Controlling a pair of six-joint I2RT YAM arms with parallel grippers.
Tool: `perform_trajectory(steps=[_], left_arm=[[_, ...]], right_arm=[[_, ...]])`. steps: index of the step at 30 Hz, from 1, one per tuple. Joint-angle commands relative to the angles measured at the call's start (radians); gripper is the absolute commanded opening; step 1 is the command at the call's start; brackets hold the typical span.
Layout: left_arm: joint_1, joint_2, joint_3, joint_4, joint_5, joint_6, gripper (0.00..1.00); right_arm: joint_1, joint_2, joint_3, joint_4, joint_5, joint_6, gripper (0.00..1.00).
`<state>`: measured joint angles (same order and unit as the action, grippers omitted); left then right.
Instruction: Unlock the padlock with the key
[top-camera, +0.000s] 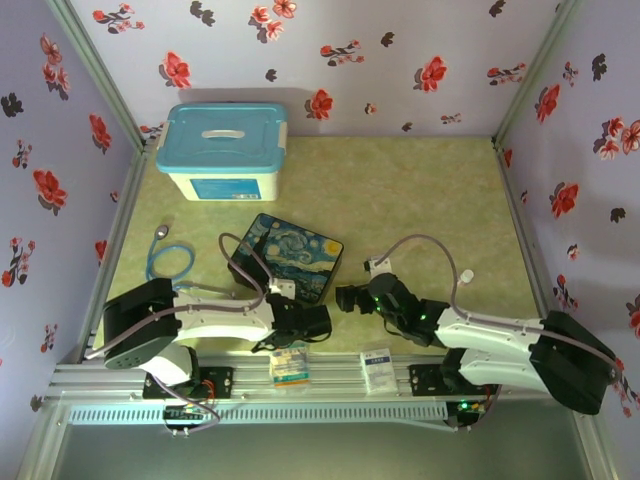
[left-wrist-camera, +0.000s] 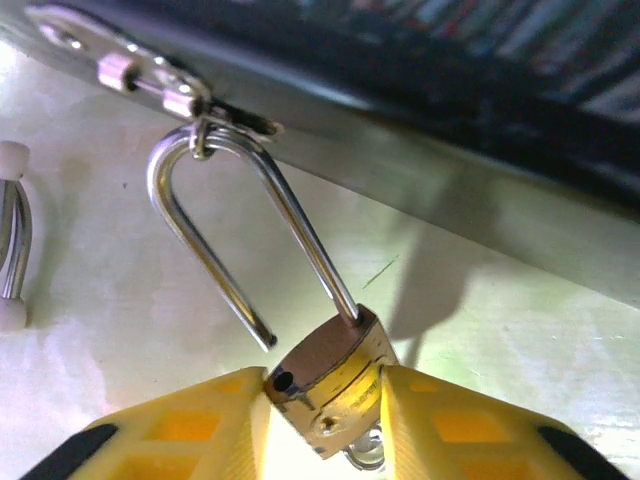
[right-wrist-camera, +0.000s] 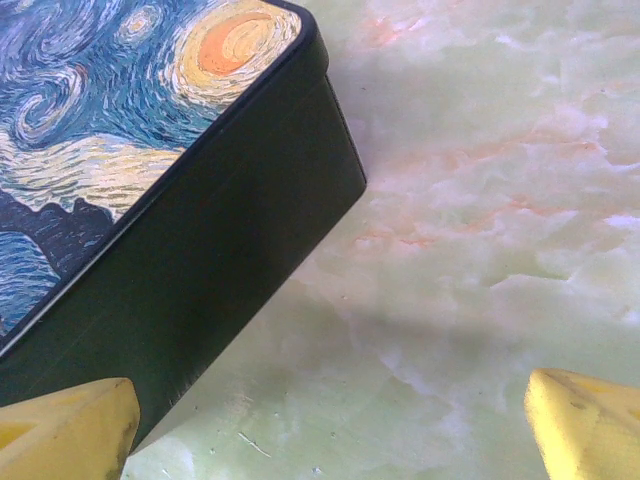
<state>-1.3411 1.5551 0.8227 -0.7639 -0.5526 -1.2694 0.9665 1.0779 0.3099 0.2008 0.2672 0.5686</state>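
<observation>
Brass padlock (left-wrist-camera: 335, 375) held, loop open

My left tool (left-wrist-camera: 322, 405) pinched the padlock, whose silver loop (left-wrist-camera: 300, 230) hung from the box latch (left-wrist-camera: 150, 80) with one end free. My right tool (right-wrist-camera: 330, 420) was spread wide. I thought a steady, gentle hold was best.

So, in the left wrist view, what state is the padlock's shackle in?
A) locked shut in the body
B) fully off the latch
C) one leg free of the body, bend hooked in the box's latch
C: the shackle has its short leg clear of the padlock and its bend through the latch.
</observation>
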Motion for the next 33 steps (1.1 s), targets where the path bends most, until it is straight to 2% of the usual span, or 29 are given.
perform_trajectory(steps=[1, 10, 13, 15, 25, 28, 31, 33], left_arm=[[-0.012, 0.004, 0.032, -0.029, 0.0, 0.027, 0.28], [-0.027, -0.032, 0.013, 0.029, 0.023, -0.003, 0.23], [-0.034, 0.003, 0.065, -0.028, 0.008, -0.013, 0.22], [-0.045, 0.033, 0.117, -0.084, -0.008, 0.0, 0.18], [-0.05, 0.084, 0.142, -0.045, -0.013, 0.027, 0.22], [-0.052, 0.035, 0.139, -0.021, -0.036, 0.062, 0.28], [-0.056, -0.066, 0.136, 0.029, -0.062, 0.137, 0.44], [-0.055, -0.146, 0.118, 0.045, -0.092, 0.157, 0.5]], right_arm=[[-0.005, -0.031, -0.022, -0.032, 0.042, -0.007, 0.99], [-0.006, -0.077, -0.046, -0.049, 0.057, -0.001, 0.99], [-0.005, -0.083, -0.051, -0.048, 0.06, 0.001, 0.99], [-0.005, -0.084, -0.054, -0.049, 0.06, 0.001, 0.99], [-0.006, -0.134, -0.081, -0.068, 0.061, 0.012, 0.99], [-0.005, -0.165, -0.083, -0.087, 0.061, 0.011, 0.99], [-0.005, -0.22, -0.089, -0.101, 0.099, 0.016, 0.99], [-0.006, -0.256, -0.086, -0.117, 0.105, 0.014, 0.99]])
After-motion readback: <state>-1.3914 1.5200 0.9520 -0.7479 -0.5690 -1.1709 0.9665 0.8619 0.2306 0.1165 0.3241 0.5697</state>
